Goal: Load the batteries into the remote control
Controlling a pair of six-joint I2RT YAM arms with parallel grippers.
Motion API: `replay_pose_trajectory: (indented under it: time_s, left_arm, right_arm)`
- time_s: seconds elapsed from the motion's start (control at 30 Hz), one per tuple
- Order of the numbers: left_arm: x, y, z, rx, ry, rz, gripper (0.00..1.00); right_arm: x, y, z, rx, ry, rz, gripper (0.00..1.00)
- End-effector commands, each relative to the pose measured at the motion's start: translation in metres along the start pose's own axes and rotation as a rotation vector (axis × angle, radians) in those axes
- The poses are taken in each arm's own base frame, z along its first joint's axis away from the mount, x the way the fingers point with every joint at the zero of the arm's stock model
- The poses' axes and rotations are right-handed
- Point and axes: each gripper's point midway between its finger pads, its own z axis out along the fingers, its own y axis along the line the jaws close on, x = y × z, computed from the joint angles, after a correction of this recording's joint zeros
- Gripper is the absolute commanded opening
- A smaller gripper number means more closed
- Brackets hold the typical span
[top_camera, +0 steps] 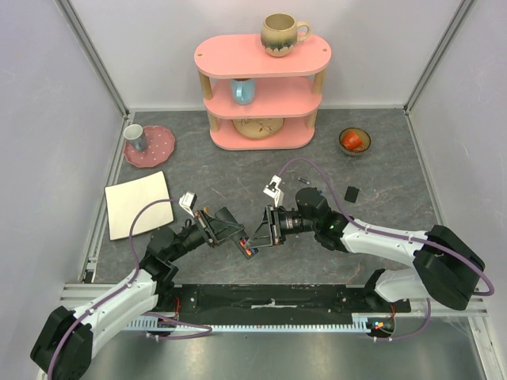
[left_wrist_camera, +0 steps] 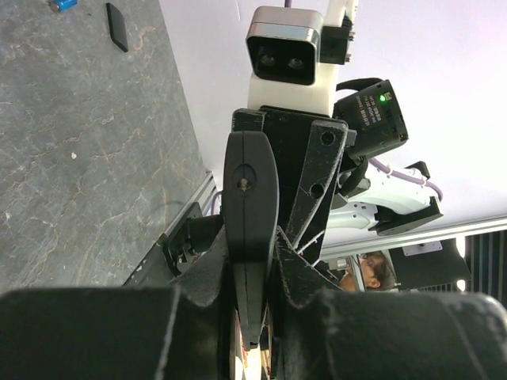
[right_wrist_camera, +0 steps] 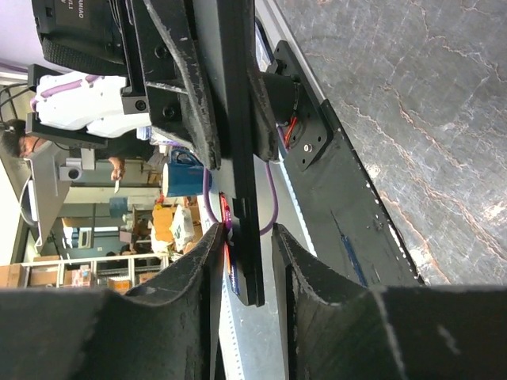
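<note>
The remote control is a slim black bar held in the air between both grippers. My left gripper is shut on it; in the left wrist view the remote stands edge-on between my left gripper's jaws. My right gripper straddles the remote's other end. In the right wrist view my right gripper is slightly open: one finger touches the red-orange and purple batteries in the remote, and the other stands apart. A red-orange battery end shows from above.
A small black square piece and a small dark cylinder lie on the table to the right. A blue battery lies to the left of the black piece. A pink shelf, bowl, pink plate and white board stand further back.
</note>
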Motion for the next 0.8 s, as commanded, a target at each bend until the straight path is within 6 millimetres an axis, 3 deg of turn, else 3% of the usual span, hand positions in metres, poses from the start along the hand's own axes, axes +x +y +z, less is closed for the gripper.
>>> replay_pose_trajectory:
  time_s: [0.0,0.13,0.2,0.23,0.33,0.37,0.43,0.47,0.5,0.53,0.57,0.6,0.63,0.7,0.73,0.77]
  left_arm:
    - [-0.002,-0.008,0.0,0.035,-0.01,0.046,0.02]
    - [-0.001,-0.008,0.0,0.036,-0.007,0.046,0.02]
    - [-0.001,-0.007,0.0,0.035,-0.006,0.045,0.02]
    - [-0.001,-0.006,0.0,0.032,-0.007,0.047,0.02]
    - [0.0,0.0,-0.001,0.015,-0.007,0.048,0.02]
    - [0.001,0.002,-0.001,0.011,-0.006,0.051,0.02]
    - [0.001,0.006,-0.002,-0.001,-0.006,0.055,0.02]
    - [0.002,0.007,-0.002,-0.003,-0.005,0.056,0.02]
    - [0.002,0.009,-0.003,-0.006,-0.005,0.057,0.02]
    - [0.002,0.008,-0.003,-0.003,-0.005,0.06,0.02]
    - [0.002,0.008,-0.003,-0.002,-0.005,0.06,0.02]
    - [0.002,0.007,-0.003,0.0,-0.007,0.063,0.02]
    - [0.002,0.006,-0.003,0.006,-0.007,0.065,0.02]
    - [0.004,0.014,-0.006,-0.008,-0.007,0.061,0.02]
    - [0.004,0.014,-0.006,-0.009,-0.007,0.06,0.02]
    - [0.004,0.014,-0.007,-0.007,-0.008,0.061,0.02]
  right_arm:
    - [-0.002,0.003,0.004,-0.001,0.018,-0.025,0.34]
    - [-0.001,0.001,0.005,-0.004,0.019,-0.019,0.33]
    - [-0.004,0.008,0.004,-0.026,0.009,-0.025,0.44]
    - [-0.005,0.011,0.002,-0.029,0.006,-0.03,0.56]
    - [-0.018,0.021,-0.008,-0.016,-0.027,-0.054,0.66]
    - [-0.033,0.024,-0.014,-0.005,-0.061,-0.098,0.68]
    - [-0.044,0.027,-0.03,0.027,-0.087,-0.118,0.7]
    - [-0.066,0.026,-0.044,0.047,-0.148,-0.148,0.7]
    - [-0.076,0.024,-0.053,0.069,-0.178,-0.16,0.7]
    - [-0.081,0.016,-0.067,0.123,-0.2,-0.151,0.7]
    - [-0.107,0.005,-0.088,0.21,-0.283,-0.154,0.7]
    - [-0.127,-0.026,-0.109,0.4,-0.369,-0.23,0.7]
    - [-0.125,-0.058,-0.13,0.581,-0.378,-0.172,0.7]
    - [-0.141,-0.099,-0.171,0.842,-0.466,-0.16,0.69]
    - [-0.145,-0.134,-0.207,1.091,-0.539,-0.116,0.69]
    - [-0.144,-0.154,-0.228,1.193,-0.571,-0.077,0.69]
